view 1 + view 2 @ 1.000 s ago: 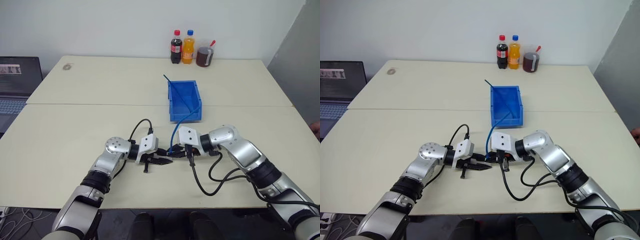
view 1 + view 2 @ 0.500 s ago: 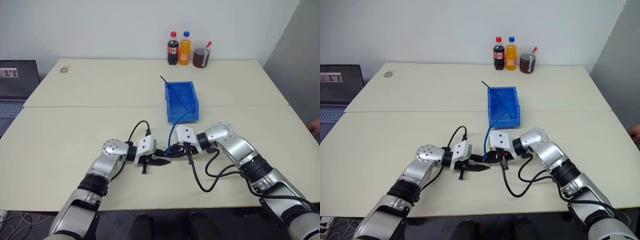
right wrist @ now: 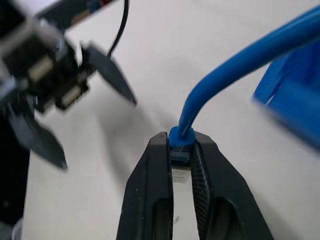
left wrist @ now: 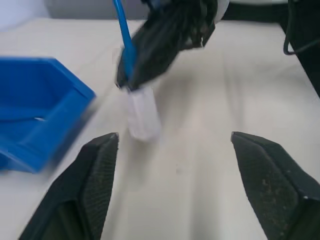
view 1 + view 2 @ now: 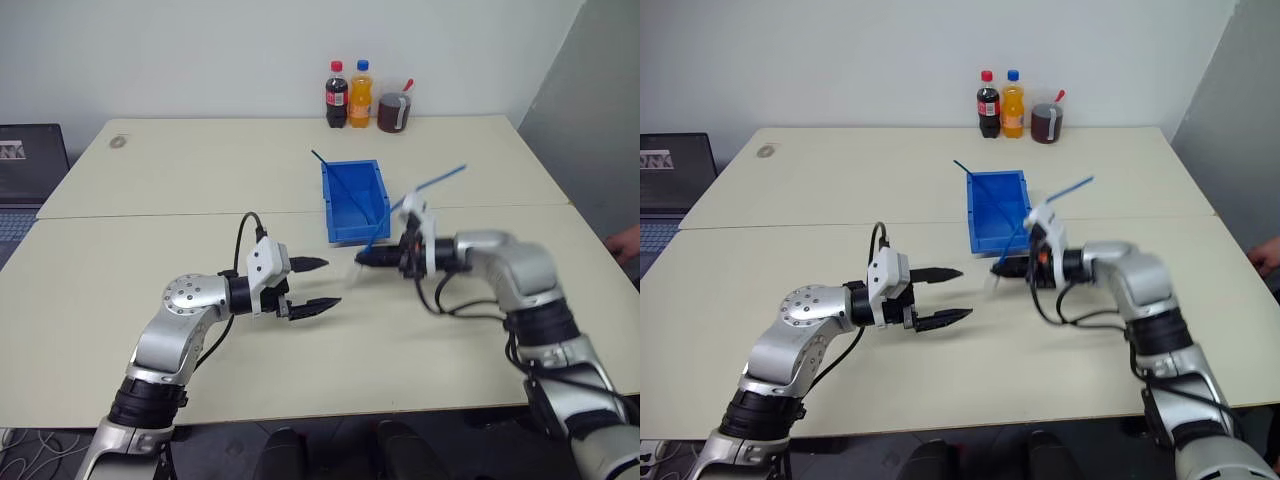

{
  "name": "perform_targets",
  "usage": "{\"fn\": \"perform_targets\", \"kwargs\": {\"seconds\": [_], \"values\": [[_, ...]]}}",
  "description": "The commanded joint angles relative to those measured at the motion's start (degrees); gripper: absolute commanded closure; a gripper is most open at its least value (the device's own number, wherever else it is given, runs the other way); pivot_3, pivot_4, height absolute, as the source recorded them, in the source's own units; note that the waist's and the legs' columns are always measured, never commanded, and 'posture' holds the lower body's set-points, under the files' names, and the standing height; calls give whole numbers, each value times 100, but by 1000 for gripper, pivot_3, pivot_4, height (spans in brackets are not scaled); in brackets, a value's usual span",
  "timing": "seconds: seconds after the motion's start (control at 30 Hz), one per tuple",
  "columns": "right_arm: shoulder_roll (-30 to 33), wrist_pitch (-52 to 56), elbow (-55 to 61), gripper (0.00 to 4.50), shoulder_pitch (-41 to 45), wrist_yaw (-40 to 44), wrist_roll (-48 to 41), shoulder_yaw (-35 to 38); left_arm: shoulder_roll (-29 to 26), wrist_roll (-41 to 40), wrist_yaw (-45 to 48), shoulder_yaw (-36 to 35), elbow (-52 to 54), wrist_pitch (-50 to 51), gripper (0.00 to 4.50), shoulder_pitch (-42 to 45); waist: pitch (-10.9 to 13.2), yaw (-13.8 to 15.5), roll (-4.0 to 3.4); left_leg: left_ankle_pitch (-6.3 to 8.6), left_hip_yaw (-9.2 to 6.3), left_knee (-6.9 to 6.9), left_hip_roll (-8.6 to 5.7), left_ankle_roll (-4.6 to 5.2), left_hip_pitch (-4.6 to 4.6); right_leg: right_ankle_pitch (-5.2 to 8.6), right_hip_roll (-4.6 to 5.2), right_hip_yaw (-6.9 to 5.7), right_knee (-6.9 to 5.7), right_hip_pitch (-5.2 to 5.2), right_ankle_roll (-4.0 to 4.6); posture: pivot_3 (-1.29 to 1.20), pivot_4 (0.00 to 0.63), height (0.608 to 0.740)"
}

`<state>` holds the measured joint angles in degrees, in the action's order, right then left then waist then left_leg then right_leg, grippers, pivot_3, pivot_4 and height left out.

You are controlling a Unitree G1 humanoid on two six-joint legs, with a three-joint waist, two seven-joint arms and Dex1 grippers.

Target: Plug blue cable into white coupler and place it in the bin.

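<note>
My right gripper (image 5: 368, 258) is shut on the plug end of the blue cable (image 3: 235, 62), lifted off the table just in front of the bin (image 5: 350, 232). The white coupler (image 4: 142, 115) hangs from that plug, below the fingers. From the grip the cable rises and springs out to the right past the bin. My left gripper (image 5: 312, 284) stands open and empty to the left of the coupler, pointing at it, a short gap away. A thin straight dark-blue strand (image 5: 335, 172) leans in the bin.
Two bottles (image 5: 337, 95) and a dark cup (image 5: 390, 112) stand at the table's far edge. A laptop (image 5: 25, 165) sits off the left side, and a person's hand (image 5: 625, 242) shows at the right edge. A seam crosses the table behind my arms.
My left gripper has opened and risen. The right gripper has lifted off the table with the cable and coupler and turned level near the bin's front. The camera also shifted.
</note>
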<state>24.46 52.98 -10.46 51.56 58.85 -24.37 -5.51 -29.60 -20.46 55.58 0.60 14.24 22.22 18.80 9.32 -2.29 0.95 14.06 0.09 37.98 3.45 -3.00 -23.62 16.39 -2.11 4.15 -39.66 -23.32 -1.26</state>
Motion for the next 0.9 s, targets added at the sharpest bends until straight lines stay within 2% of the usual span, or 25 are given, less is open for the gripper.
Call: {"fn": "perform_targets", "kwargs": {"seconds": [0.03, 0.13, 0.2, 0.23, 0.33, 0.5, 0.7, 0.8, 0.9], "values": [[-155, -13, -1920, 4285, 1276, -102, 20, 349, 193, -371, -1129, -702, 879, 676, 100, 115, 1, -18, 0, 0, 1, -1, 0, 0, 3, 0, -2, 1, -1, 0, 1, 0, 150, 740], [-402, -705, -3875, 4285, 2256, -418, 485, 322, 445, -515, -1777, -905, 1303, 1003, 100, -92, 7, -69, 2, -1, 6, -8, 3, 2, 11, -2, -6, 6, 2, 0, 9, 0, 150, 740], [-544, -1323, -4842, 3598, 2642, -743, 781, 319, 546, -502, -2041, -878, 1518, 1085, 0, -304, 7, -81, 3, 0, 7, -14, 4, 2, 10, -16, -5, 6, 9, 2, 35, 0, 150, 740], [-620, -1617, -5226, 3513, 2780, -996, 886, 364, 588, -490, -2162, -857, 1637, 1105, 0, -422, 7, -90, 3, 0, 9, -15, 2, 2, 9, -16, -5, 7, 12, 2, 36, 0, 150, 740], [-782, -2182, -5964, 2745, 3085, -1455, 1012, 602, 738, -581, -2483, -841, 1943, 1240, 0, -627, 7, -87, 4, 1, 10, -16, 4, 1, -13, -17, -1, 8, 28, -7, 38, 0, 150, 740], [-901, -2652, -6366, 1557, 3316, -1593, 1286, 700, 832, -585, -2839, -852, 2137, 1258, 0, -778, 10, -56, 5, 1, 15, -16, 1, -1, -40, -18, 18, 9, 27, -32, 38, 0, 150, 740], [-744, -2950, -6407, 46, 3449, -1825, 1706, 663, 947, -334, -3556, -1158, 1750, 1167, 0, -596, 10, -55, 5, 0, 11, -13, -10, -1, -28, -18, 16, 4, 19, -23, 37, 0, 150, 740], [-492, -2877, -6186, 46, 3427, -1323, 1878, 546, 943, -204, -3862, -1405, 1573, 1155, 0, -707, 10, -57, 5, 0, 10, -12, -10, -1, -27, -18, 15, 4, 14, -23, 38, 0, 150, 740], [-113, -2768, -5476, 46, 2970, -660, 2026, 311, 975, -280, -4017, -1680, 1586, 1208, 0, -1026, 10, -54, 5, 0, 10, -14, -10, -1, -29, -18, 15, 4, 20, -23, 37, 0, 150, 740]]}}
